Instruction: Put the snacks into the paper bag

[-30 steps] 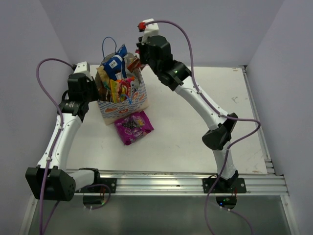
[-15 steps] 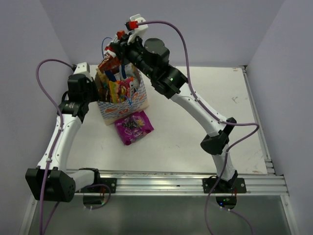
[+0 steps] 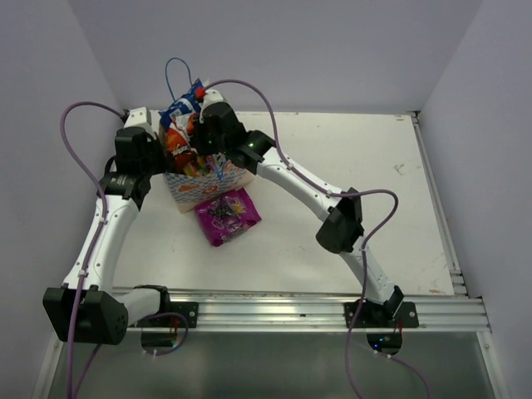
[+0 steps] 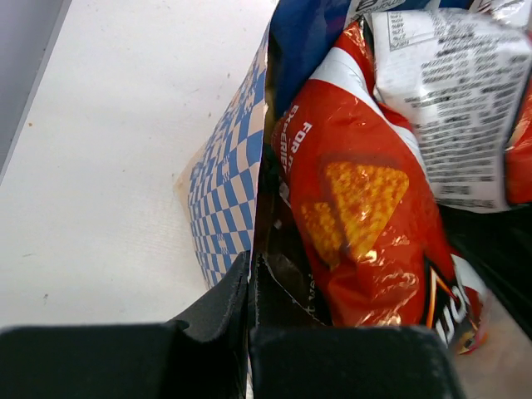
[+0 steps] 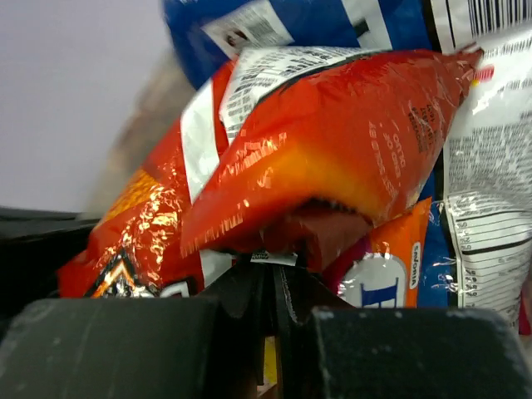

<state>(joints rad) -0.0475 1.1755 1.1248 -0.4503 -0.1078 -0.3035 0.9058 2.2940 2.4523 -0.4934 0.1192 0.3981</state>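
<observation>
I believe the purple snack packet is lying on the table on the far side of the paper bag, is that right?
Not quite: the purple snack packet is lying on the table on the near side of the paper bag, towards the robot, not on the far side. The top external view shows it just below the bag's checkered front.

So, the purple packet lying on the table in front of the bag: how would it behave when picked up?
The purple packet lies flat and wrinkled, so it is probably light and floppy and may sag from a pinched edge. Its shiny film could slip in a grip. If pushed on the table, it would likely slide, not roll.
</observation>
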